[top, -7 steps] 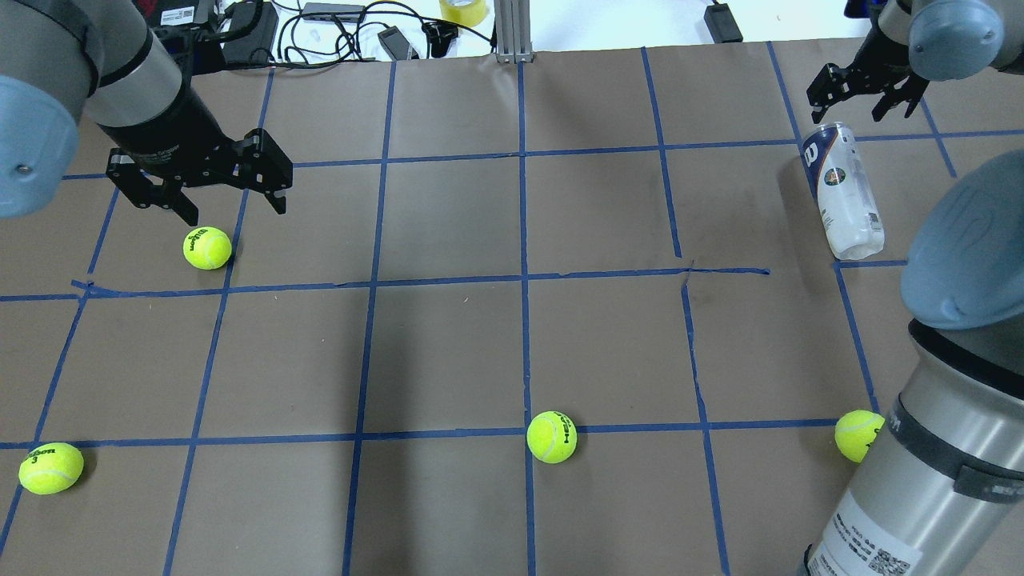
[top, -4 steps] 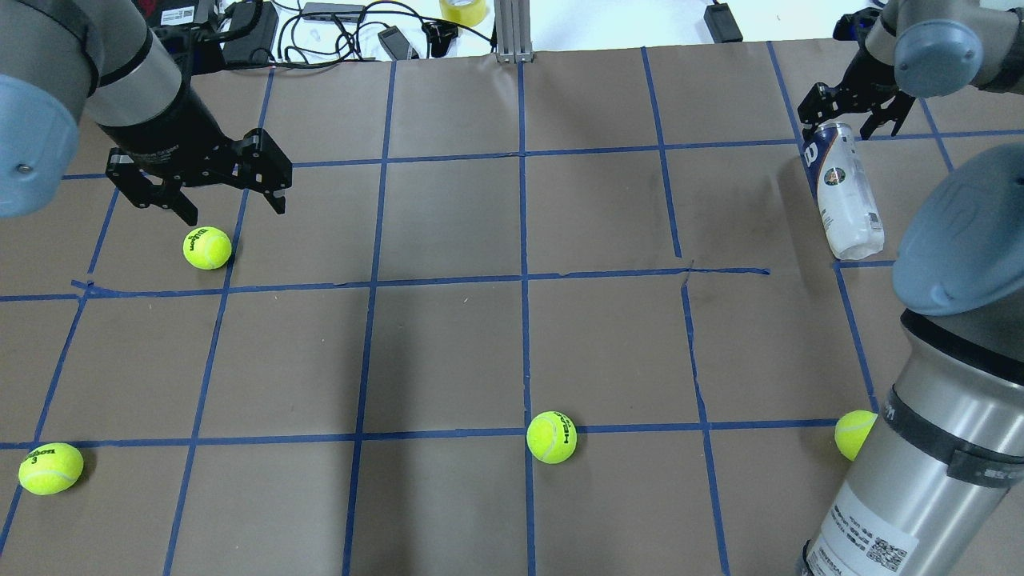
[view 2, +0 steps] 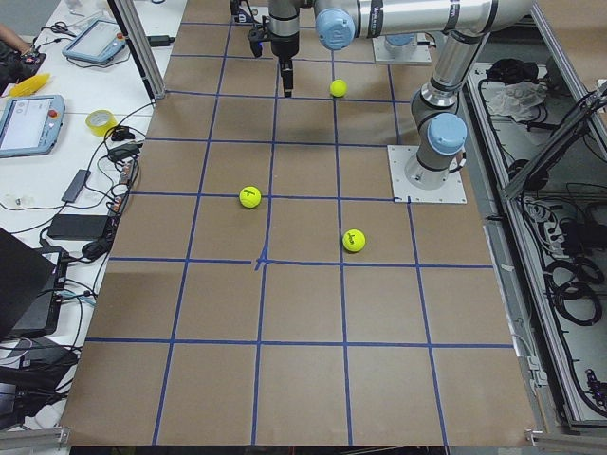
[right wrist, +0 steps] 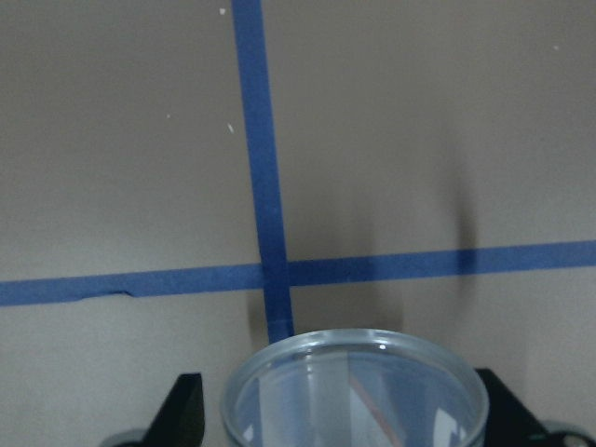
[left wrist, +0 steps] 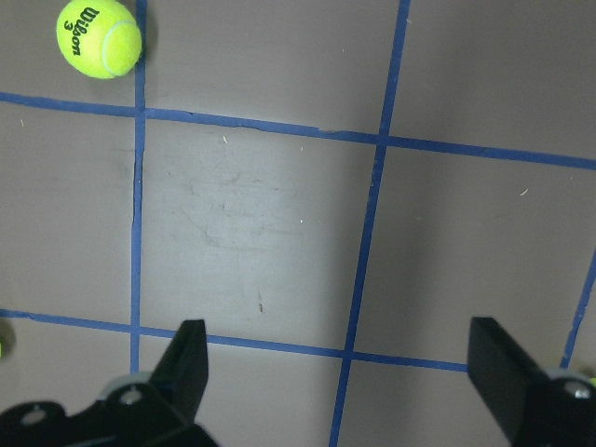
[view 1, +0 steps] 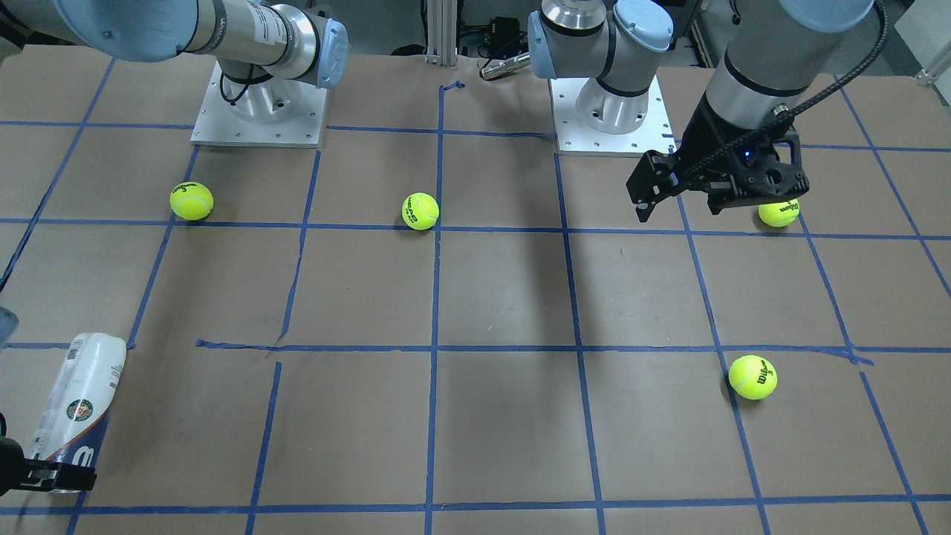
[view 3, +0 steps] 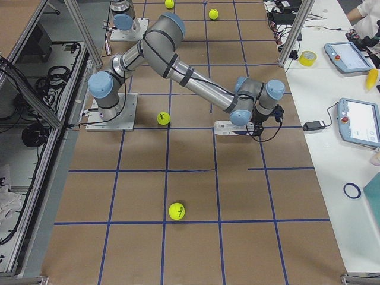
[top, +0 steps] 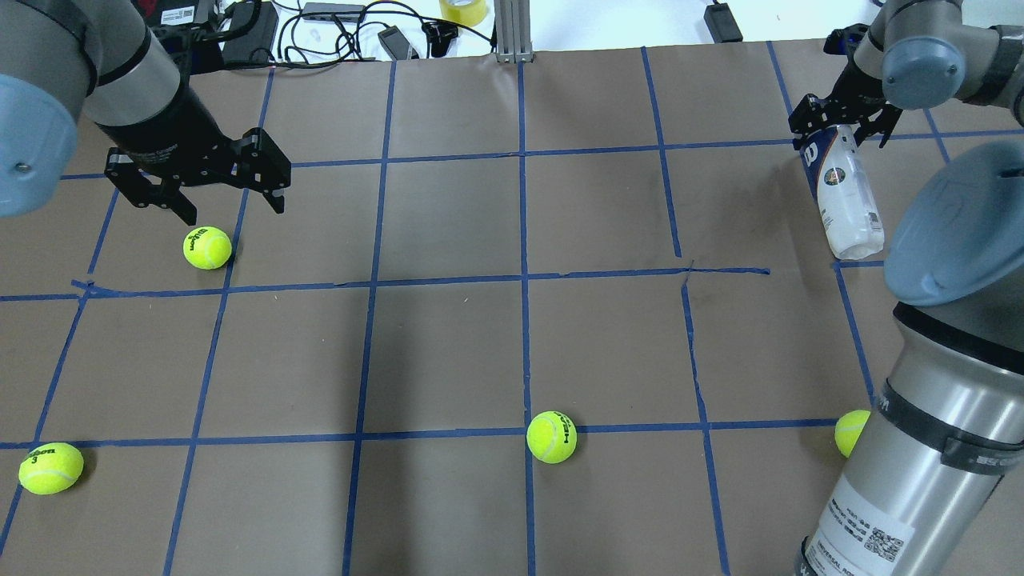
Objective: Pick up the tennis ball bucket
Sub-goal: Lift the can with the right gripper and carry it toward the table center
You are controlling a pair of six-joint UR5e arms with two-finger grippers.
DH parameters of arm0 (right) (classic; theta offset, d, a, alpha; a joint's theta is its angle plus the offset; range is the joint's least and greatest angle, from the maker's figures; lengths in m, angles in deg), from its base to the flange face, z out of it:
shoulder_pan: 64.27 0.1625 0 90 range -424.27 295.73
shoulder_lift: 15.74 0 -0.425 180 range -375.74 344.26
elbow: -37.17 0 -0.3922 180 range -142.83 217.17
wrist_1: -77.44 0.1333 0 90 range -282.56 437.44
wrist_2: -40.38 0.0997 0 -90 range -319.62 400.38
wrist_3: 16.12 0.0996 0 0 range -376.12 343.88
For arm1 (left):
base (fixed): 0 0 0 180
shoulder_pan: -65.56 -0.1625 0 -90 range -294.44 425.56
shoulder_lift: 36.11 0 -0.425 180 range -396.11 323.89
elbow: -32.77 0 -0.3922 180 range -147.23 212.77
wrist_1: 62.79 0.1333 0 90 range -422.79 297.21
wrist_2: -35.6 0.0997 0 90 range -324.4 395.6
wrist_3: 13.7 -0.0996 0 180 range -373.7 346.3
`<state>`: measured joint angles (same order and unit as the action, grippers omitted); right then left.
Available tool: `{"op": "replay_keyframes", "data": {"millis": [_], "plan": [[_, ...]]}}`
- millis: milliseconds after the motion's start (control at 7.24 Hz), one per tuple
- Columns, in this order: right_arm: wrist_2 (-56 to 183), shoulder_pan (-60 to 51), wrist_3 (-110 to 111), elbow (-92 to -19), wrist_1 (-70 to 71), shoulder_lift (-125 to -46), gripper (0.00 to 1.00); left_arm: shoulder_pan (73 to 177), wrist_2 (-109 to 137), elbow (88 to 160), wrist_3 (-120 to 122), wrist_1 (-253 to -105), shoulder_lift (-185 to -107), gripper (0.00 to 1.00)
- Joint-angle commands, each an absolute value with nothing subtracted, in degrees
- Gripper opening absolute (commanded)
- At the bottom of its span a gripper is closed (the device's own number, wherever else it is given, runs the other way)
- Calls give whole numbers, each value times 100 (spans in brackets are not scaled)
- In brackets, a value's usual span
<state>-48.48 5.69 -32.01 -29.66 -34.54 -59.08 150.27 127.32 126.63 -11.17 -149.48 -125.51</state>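
Observation:
The tennis ball bucket (top: 848,200) is a clear tube with a white and navy label. It lies on its side at the far right of the table and also shows in the front view (view 1: 78,394). My right gripper (top: 838,132) is open, with one finger on each side of the tube's open far end. The right wrist view shows the round rim (right wrist: 354,396) between the two fingers (right wrist: 186,410), not clamped. My left gripper (top: 236,210) is open and empty, held above the table at the far left near a tennis ball (top: 206,248).
More tennis balls lie at the near left (top: 50,468), near middle (top: 552,437) and beside my right arm's base (top: 850,432). Cables and boxes (top: 336,24) sit past the table's far edge. Blue tape lines grid the brown surface.
My right gripper has moved straight down, from above the tube's far end to straddling it. The tube and the left arm have not moved.

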Motion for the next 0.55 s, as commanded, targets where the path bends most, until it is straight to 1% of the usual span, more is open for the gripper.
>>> {"op": "replay_keyframes", "data": {"millis": [0,276,414], "plan": [[-4813,569,-3133,-2989,-3532,-5880,100,14854,12770,12559,-1150,-15250,-12541,100],[-4839,569,-3150,-2997,-3681,-5810,99,14827,12762,12611,-1151,-15261,-12532,100],[-4909,569,-3203,-2997,-3665,-5819,82,14827,12770,12611,-1168,-15252,-12532,100]]}}
